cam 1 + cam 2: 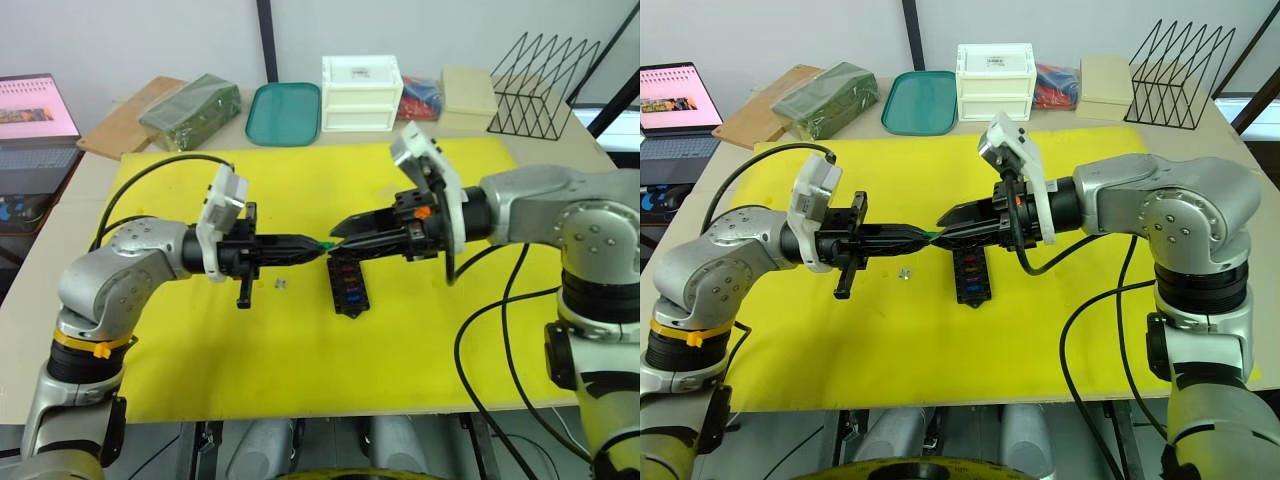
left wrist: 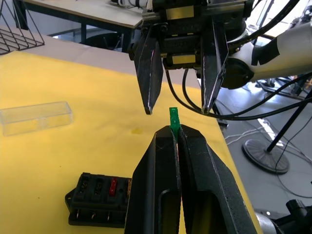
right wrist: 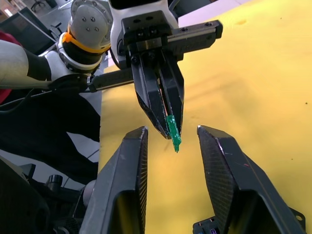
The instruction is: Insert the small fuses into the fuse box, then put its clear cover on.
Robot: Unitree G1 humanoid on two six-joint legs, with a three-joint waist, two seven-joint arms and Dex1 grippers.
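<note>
Left claw (image 2: 176,134): closed on a tiny green plastic blade fuse (image 2: 173,118), tip protruding. Right claw (image 3: 169,134): open, fingers either side of the fuse, not touching. Small black slotted fuse box (image 1: 347,283): on the yellow table just below both claws, several slots filled. Clear rectangular plastic cover (image 2: 35,117): lying apart. Risk: mistimed handover; thin fuse could twist or drop.

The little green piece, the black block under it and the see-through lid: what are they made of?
All look like plastic. The green fuse, pinched in the left pincer, is translucent and glossy. The fuse box is matte black, apparently moulded. The clear cover is colourless, and the yellow mat shows through it.
</note>
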